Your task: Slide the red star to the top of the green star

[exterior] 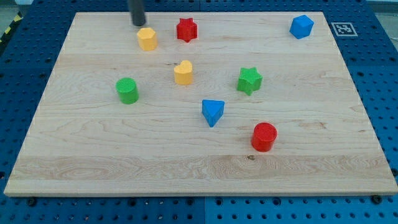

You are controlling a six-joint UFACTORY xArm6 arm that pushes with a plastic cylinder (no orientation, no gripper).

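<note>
The red star (186, 29) lies near the view's top, left of centre. The green star (249, 80) lies right of centre, below and to the right of the red star. My tip (137, 23) stands near the top edge, left of the red star and just above the left side of a yellow hexagon block (147, 38). The tip touches no block that I can make out.
A yellow heart-like block (183, 72) sits between the two stars. A green cylinder (127, 90) is at the left, a blue triangle (212, 112) at centre, a red cylinder (264, 136) at lower right, a blue block (301, 26) at top right.
</note>
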